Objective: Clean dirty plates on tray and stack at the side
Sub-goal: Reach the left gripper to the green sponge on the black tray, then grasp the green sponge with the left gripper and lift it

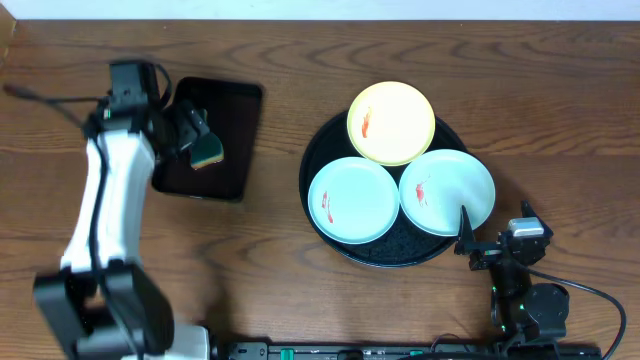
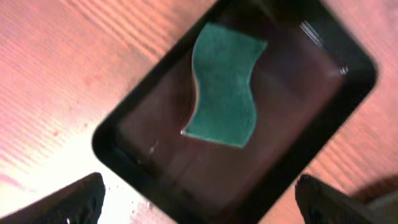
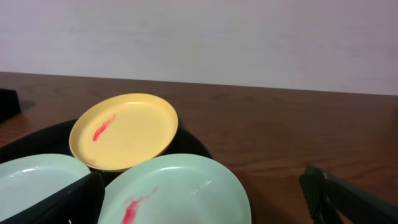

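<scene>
Found left hand [image 2: 208,200] spread wide, gripping nothing, poised above green sponge [image 2: 224,87] in rectangular black tray [image 1: 235,120], upper left of overhead frame. Found right hand [image 3: 211,200] equally wide open and empty, raised at lower right, close by rim of round tray [image 1: 390,252]. Saw all plates on round tray: yellow plate [image 1: 391,122] at top, left mint plate [image 1: 352,200] and right mint plate [image 1: 447,190] below, each smeared red. Noted wooden counter [image 1: 520,80] beneath.
</scene>
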`<state>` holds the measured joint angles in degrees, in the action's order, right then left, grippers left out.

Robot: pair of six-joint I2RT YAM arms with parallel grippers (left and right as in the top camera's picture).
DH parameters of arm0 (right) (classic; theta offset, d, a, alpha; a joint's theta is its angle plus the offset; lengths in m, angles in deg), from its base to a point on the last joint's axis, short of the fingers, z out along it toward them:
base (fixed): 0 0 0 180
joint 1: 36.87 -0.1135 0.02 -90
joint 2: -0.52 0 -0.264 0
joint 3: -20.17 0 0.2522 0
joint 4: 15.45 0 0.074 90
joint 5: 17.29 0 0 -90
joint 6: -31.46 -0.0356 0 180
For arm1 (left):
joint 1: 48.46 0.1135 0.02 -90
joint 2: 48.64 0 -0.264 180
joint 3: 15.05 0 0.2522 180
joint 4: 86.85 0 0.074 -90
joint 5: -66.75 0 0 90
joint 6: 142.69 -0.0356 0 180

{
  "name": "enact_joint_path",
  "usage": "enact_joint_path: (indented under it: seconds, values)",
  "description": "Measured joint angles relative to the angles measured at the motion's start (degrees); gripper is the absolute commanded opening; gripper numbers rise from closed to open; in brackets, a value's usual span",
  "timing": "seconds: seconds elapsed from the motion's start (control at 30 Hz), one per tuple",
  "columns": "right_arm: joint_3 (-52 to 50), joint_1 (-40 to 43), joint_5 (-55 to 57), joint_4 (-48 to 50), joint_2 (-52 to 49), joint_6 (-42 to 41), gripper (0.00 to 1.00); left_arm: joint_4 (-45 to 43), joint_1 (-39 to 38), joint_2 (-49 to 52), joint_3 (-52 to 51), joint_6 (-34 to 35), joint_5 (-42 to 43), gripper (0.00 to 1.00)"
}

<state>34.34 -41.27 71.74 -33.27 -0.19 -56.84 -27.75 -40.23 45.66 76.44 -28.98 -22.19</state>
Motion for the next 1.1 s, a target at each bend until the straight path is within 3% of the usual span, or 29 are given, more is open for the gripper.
enact_joint_path:
  seconds: [0.1, 0.23, 0.73, 1.1]
  values:
    - [0.0, 0.0, 0.0, 0.0, 0.0, 0.0, 0.99, 2.91, 0.0, 6.25, 7.06, -0.35, 0.09, 0.98]
    - [0.0, 0.0, 0.0, 0.0, 0.0, 0.0, 0.99, 0.39, 0.02, 10.91, 10.69, 0.2, 0.24, 0.98]
    - [0.0, 0.0, 0.0, 0.02, 0.0, 0.0, 0.99, -0.81, 0.0, 25.14, 10.69, 3.56, 0.04, 0.98]
    - [0.0, 0.0, 0.0, 0.0, 0.0, 0.0, 0.99, -4.07, 0.0, 26.08, 10.69, 2.82, 0.07, 0.97]
